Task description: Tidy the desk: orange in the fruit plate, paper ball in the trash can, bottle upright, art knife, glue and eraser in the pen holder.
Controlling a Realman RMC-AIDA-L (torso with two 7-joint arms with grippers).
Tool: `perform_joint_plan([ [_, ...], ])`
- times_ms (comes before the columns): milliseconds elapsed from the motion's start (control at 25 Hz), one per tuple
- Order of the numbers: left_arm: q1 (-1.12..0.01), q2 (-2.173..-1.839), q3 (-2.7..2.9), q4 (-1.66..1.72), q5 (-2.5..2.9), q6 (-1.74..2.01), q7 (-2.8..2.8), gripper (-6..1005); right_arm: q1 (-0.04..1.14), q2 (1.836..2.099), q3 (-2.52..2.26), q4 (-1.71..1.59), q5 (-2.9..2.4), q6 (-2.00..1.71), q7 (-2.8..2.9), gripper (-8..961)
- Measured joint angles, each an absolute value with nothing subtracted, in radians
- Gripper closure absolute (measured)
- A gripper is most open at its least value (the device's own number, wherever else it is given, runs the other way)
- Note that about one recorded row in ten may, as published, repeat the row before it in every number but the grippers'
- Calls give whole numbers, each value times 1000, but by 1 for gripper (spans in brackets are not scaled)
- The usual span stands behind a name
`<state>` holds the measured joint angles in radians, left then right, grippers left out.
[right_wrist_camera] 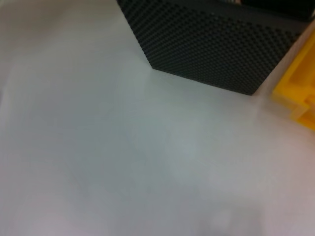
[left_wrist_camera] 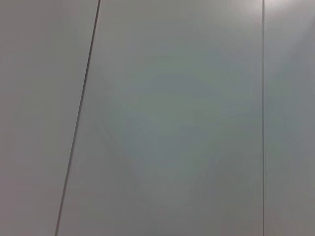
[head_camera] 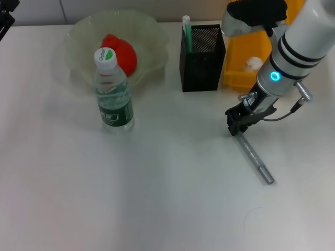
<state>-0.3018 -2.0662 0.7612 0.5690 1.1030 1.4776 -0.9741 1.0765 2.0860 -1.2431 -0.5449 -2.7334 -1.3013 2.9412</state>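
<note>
My right claw point(head_camera: 234, 125) is down at the table point(head_camera: 157, 198), its black tip at the far end of the knife point(head_camera: 256, 159). I can't tell if the fingers are apart or clamped; they merge into one dark lump from the head camera, and my right wrist camera doesn't show them. The knife is a slim grey metal stick lying flat, running diagonally away from the claw tip toward me. Whether the tip actually touches it, I can't tell.

Just behind the claw is the pen holder point(head_camera: 203, 58), a square black mesh box, with a pale green stick point(head_camera: 186, 31) standing in its left corner. My right wrist camera catches that mesh wall point(right_wrist_camera: 211, 46) up close, plus a yellow corner point(right_wrist_camera: 298, 93). That's the yellow plastic bin point(head_camera: 243, 65), touching the holder's right side, partly hidden by my white arm, with a white crumpled paper ball point(head_camera: 254, 64) inside.

Well to the left: a clear ribbed plastic bottle point(head_camera: 112, 94), upright, white cap, green label. Behind it is a frosted glass bowl point(head_camera: 152, 36) holding a red-orange fruit point(head_camera: 121, 52), half blocked by the bottle cap.

My left arm only shows as a dark edge at the top-left corner; its wrist camera sees blank grey panels.
</note>
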Motion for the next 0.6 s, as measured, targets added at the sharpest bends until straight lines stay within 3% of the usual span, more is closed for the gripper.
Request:
perform_joint_plan([
  [280, -298, -2066, 760, 569, 1103, 1480, -974, 417, 1013, 2082, -1232, -629, -2684, -1312, 2918, 803],
  [600, -296, -2065, 753, 581, 1101, 1495, -984, 417, 825, 2047, -956, -728, -2423, -1352, 2693, 803],
])
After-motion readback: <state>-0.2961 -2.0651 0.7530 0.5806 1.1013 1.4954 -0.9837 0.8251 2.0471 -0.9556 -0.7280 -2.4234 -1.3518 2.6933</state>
